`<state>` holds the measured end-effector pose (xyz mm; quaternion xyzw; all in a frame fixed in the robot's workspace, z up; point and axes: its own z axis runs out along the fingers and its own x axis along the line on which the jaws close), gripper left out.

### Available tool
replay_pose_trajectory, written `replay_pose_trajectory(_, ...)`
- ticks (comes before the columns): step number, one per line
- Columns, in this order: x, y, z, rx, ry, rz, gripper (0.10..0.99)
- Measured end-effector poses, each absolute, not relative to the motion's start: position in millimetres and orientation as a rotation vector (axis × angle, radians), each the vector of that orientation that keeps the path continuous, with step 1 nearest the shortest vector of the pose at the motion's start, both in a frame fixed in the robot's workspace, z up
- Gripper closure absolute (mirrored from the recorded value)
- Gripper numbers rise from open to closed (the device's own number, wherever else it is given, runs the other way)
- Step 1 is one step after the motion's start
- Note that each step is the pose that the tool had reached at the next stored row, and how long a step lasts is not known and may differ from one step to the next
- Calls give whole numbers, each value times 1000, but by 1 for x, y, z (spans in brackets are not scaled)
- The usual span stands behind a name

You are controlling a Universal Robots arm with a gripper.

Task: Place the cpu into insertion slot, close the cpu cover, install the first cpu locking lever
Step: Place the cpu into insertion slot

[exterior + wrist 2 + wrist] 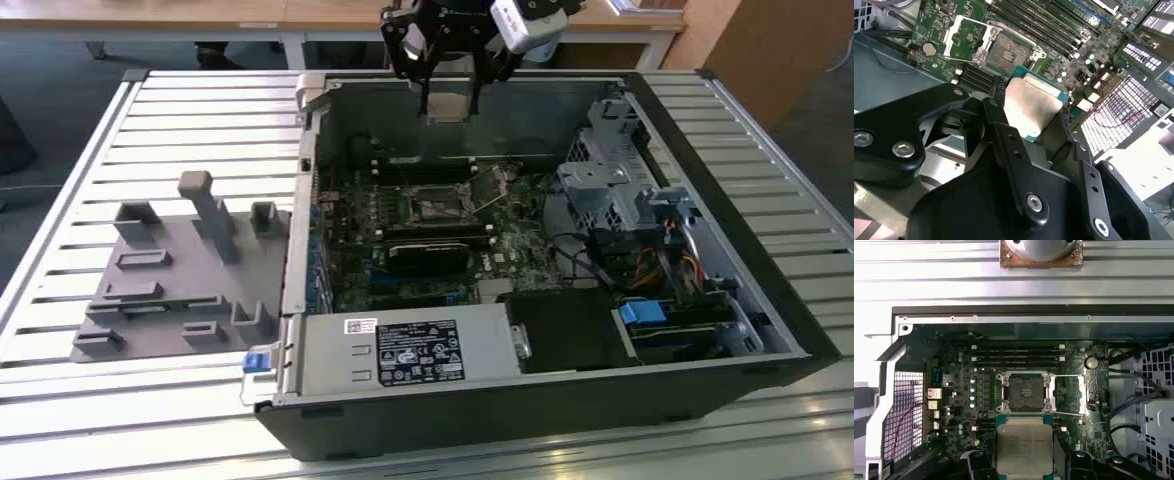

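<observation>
The hand [449,110] gripped the cpu [1025,447] by two opposite edges, holding it flat above the motherboard [985,405], apart from the insertion slot [1024,390], probably so it could settle squarely; the cpu cover [1069,395] stood open beside the slot, leaving it bare

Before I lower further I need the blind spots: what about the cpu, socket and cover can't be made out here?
The cpu underside: faces away in both wrist views.
The cpu's near edge: hidden behind the pincer and its black links, second wrist view.
The insertion slot pins: too small to judge, first wrist view.
The cpu cover tilt: not readable head-on, first wrist view.
</observation>
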<state>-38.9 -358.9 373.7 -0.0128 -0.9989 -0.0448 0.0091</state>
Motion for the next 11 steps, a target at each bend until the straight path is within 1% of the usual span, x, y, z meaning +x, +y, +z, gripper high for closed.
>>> replay_pose_trajectory(11,-39,-359,374,-53,-3120,-140,549)
